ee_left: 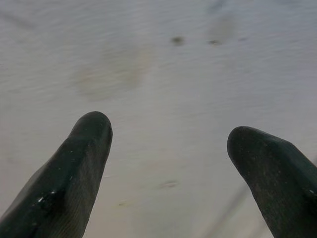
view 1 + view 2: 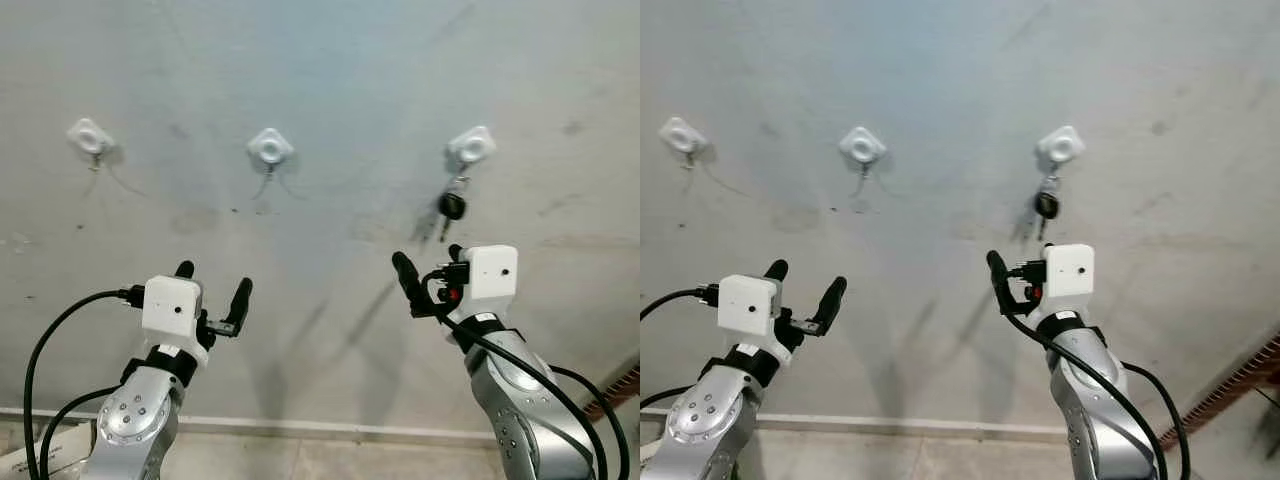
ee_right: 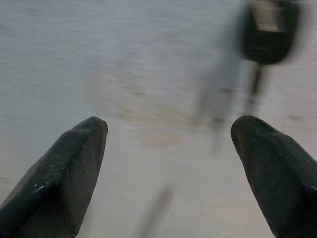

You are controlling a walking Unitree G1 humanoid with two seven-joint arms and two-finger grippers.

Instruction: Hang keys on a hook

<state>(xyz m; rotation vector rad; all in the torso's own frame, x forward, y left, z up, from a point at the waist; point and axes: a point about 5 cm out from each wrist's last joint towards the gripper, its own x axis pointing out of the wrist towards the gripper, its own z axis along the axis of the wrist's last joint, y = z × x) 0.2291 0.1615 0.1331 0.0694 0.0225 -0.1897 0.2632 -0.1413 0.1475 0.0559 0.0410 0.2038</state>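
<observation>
We face a grey plastered wall [image 2: 330, 60] with three white hooks in a row across it, and the floor [image 2: 300, 455] meets it at six o'clock. Our two arms are both raised toward the wall. The left hand [image 2: 212, 285] sits at about seven o'clock, its fingers spread wide with nothing between them; in the left wrist view the left fingers [image 1: 74, 168] frame only bare plaster. The right hand [image 2: 430, 275] sits at about four o'clock, just below the right hook [image 2: 471, 147], and is likewise wide and empty, its fingertips [image 3: 74, 168] apart in the right wrist view.

The left hook [image 2: 89, 135] and middle hook [image 2: 270, 148] carry nothing that we can make out beyond thin wire-like tails. The keys [image 2: 451, 207], with a black fob, hang from the right hook at roughly one o'clock, clear of our fingers.

We judge the hanging done: the keys dangle by their ring under their own weight, and the right hand is spread so as not to snag them.
</observation>
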